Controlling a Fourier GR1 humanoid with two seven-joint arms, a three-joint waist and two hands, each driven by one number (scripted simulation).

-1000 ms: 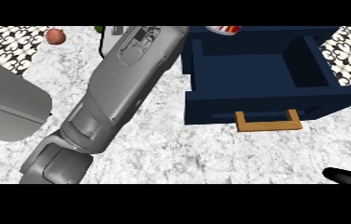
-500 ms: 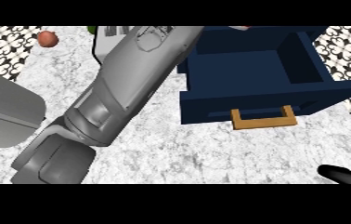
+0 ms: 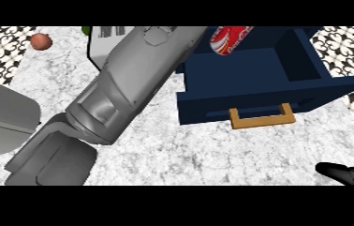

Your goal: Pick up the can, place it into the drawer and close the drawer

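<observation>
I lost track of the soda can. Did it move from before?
Yes. The can now shows more fully over the back of the open blue drawer, further toward the wooden handle than before.

The left forearm (image 3: 131, 84) runs up past the top edge, so the left hand is out of view. The can (image 3: 227, 37) is cut off there too; what holds it cannot be told. The drawer (image 3: 256, 75) loses its back to the same edge. Only a black tip of the right hand (image 3: 337, 172) shows at the lower right corner. A white box (image 3: 105, 41) is half hidden behind the forearm.
</observation>
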